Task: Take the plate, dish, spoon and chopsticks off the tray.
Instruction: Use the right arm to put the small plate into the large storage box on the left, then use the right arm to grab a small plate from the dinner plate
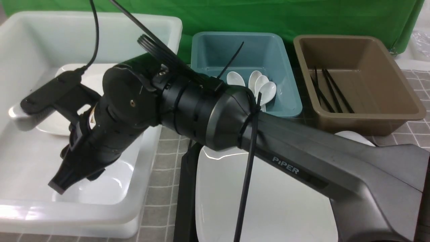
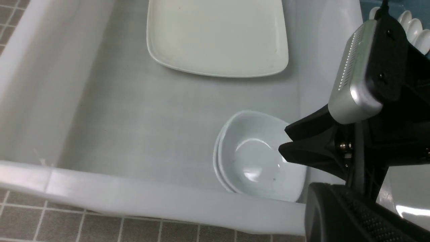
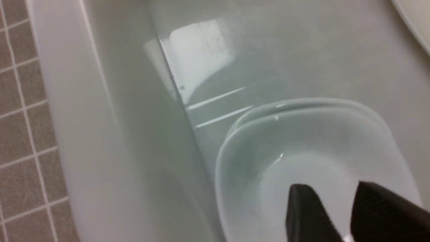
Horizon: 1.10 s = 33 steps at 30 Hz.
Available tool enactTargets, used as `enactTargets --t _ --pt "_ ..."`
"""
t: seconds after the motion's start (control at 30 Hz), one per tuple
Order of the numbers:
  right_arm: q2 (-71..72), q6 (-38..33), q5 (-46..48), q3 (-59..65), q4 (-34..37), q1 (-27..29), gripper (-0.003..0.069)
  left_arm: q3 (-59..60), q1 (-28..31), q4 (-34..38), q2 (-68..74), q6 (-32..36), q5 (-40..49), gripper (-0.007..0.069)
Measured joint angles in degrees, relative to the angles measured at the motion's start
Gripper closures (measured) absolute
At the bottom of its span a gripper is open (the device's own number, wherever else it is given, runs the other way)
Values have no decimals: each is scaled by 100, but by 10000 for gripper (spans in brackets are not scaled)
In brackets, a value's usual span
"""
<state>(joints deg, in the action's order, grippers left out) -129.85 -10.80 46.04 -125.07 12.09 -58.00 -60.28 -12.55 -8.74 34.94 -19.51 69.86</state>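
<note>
Two small dishes (image 2: 258, 161) sit stacked in the near right corner of the white tub (image 2: 134, 198). The right gripper (image 3: 332, 190) hangs just above them, jaws partly parted, gripping nothing. The left gripper (image 2: 339, 215) is closed. The plate (image 1: 268, 201) lies on the tray (image 1: 184, 201) — near, centre.

- A creased green cloth backdrop (image 1: 302, 16) hangs across the far side, and its edge drops down at the far right.
- A grey surface (image 1: 164, 148) ruled with a pale grid of squares spreads from near to far.
- The light is bright and soft, and shadows are faint.
</note>
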Motion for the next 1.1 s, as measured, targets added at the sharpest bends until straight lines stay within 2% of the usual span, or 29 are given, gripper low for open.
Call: enactTargets --t 0.2,0.33,0.4,0.47,0.63,0.73,0.87,0.97,1.03,1.1 --pt "201 79 450 0 -87 11 385 0 0 38 0 95 0 623" --pt "720 370 1021 0 -669 161 462 0 0 248 187 429 39 623" --pt "1236 660 1546 -5 -1209 436 571 0 12 579 584 737 2 623" --pt "1611 789 1898 -6 -1511 662 613 0 12 934 951 1086 -166 623" --pt "2595 998 2078 403 -1776 1432 631 5 12 2099 2108 2099 -366 623" --pt "3599 1027 2078 1432 -1805 2216 631 5 12 2377 2837 2715 -366 623" --pt "4392 988 2068 3233 -1804 3362 601 5 12 2534 3291 2962 -446 623" --pt "4499 949 2050 4061 -1817 3858 549 5 12 2698 3427 3091 -578 623" --pt "4446 917 1805 4992 -1829 4284 451 5 12 2803 3484 3147 -776 623" --pt "4355 871 1460 5465 -1829 4407 384 5 12 2834 3494 3160 -907 623"
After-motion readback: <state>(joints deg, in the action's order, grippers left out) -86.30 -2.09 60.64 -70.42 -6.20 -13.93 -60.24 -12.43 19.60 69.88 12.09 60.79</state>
